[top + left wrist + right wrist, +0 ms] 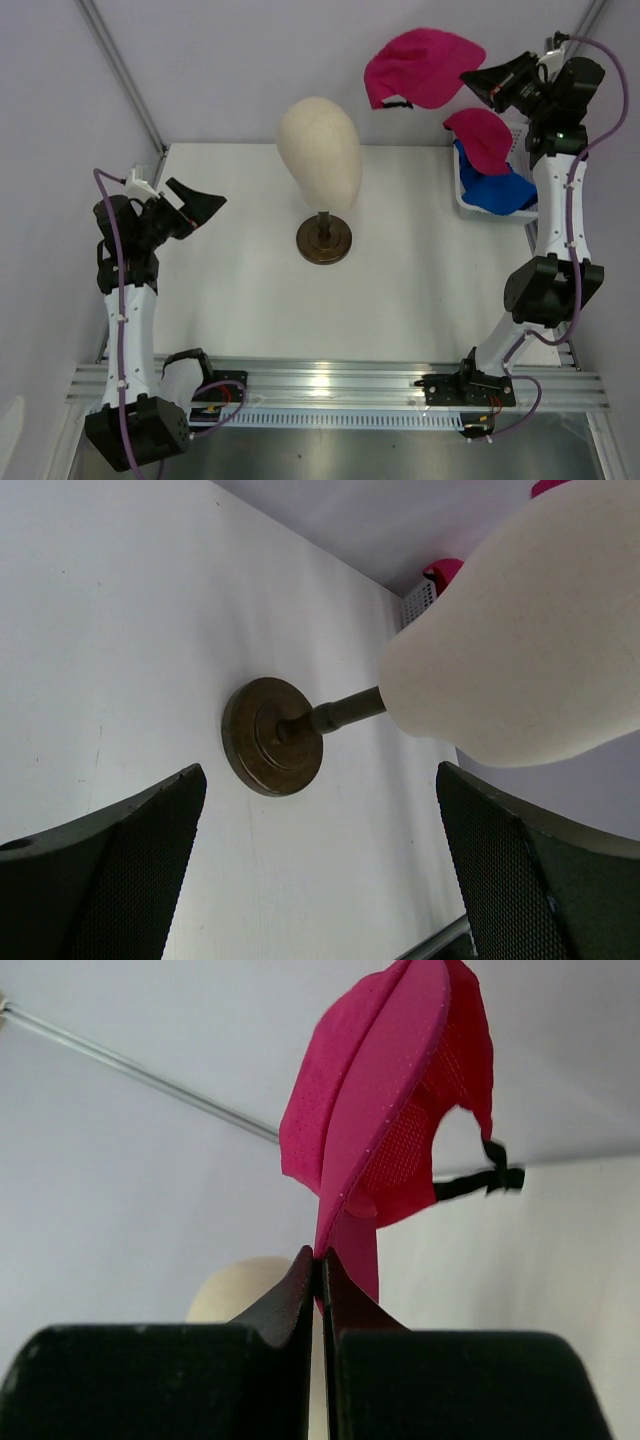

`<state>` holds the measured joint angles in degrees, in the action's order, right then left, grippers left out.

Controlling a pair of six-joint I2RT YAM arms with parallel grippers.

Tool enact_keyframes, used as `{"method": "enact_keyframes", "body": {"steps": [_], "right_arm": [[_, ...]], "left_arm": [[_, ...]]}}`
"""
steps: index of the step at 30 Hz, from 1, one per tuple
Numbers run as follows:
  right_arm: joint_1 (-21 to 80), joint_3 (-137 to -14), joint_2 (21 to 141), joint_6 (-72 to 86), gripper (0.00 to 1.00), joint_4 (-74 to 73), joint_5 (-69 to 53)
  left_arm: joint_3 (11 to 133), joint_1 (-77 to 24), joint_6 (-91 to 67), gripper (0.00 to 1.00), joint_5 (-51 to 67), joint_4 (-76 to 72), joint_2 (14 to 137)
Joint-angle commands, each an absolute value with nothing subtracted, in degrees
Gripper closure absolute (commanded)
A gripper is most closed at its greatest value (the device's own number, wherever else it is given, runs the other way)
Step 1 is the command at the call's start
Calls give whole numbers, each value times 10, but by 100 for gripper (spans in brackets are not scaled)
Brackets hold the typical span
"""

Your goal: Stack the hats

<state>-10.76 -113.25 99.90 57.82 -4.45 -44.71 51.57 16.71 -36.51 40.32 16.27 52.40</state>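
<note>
My right jaws (318, 1257) are clamped on the edge of a pink cap (420, 68). They hold it in the air at the far right, above and left of the basket (465, 205) and well apart from the head (320, 150). From the right wrist the cap hangs off the jaw tips with its black strap showing. My left jaws (195, 203) stand wide open with nothing in them. They hover over the left of the desk (230, 290) and point at the stand (272, 736).

I judge the job as barely begun. The head is bare and no cap sits on it. In the basket the other pink cap (480, 138) rests on the blue cap (495, 190), and both are yet to be picked. The lifted cap has to be carried across and set down first, probably on the head, and then the rest go on top.

Count: 3 caps (2 pink, 1 blue), 1 head on 1 stand, 1 basket, 2 arms.
</note>
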Motion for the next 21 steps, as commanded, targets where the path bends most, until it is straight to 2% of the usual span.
{"method": "enact_keyframes", "body": {"steps": [1, 3, 5, 6, 7, 8, 10, 11, 12, 14, 16, 18, 19, 20, 21], "right_arm": [[-106, -1131, 1005, 564, 100, -112, -492], [-113, -1132, 1006, 604, 100, -61, -506], [-112, -1119, 982, 629, 100, -45, -450], [-104, -1126, 975, 588, 100, -141, -394], [-97, -1163, 976, 575, 100, -171, -320], [-96, -1189, 986, 579, 100, -173, -339], [-98, -1268, 1040, 718, 100, 3, -475], [-97, -1313, 1063, 769, 100, 55, -495], [-93, -1367, 1110, 794, 100, 49, -503], [-91, -1485, 1139, 738, 100, -29, -505], [-90, -1466, 1122, 593, 100, -208, -477], [-92, -1360, 1095, 499, 100, -378, -399], [-96, -1318, 1072, 472, 100, -396, -363], [-99, -1235, 1060, 470, 100, -389, -381], [-106, -1202, 1049, 492, 100, -317, -430]], "left_arm": [[544, 174, -354, 1, 421, 173, 511], [546, 174, -352, 0, 423, 177, 510], [551, 174, -349, 0, 424, 183, 510], [551, 174, -350, 1, 423, 183, 511], [549, 174, -352, 1, 421, 180, 512], [549, 174, -354, 1, 425, 177, 512], [552, 174, -362, 1, 434, 168, 515], [554, 174, -364, 0, 438, 168, 514], [555, 174, -363, 1, 437, 169, 512], [554, 174, -362, 1, 433, 170, 505], [548, 174, -360, 1, 429, 172, 501], [541, 174, -356, 1, 425, 177, 496], [541, 174, -355, 1, 421, 182, 497], [545, 174, -350, 1, 419, 186, 497], [545, 174, -347, 0, 417, 191, 499]]}}
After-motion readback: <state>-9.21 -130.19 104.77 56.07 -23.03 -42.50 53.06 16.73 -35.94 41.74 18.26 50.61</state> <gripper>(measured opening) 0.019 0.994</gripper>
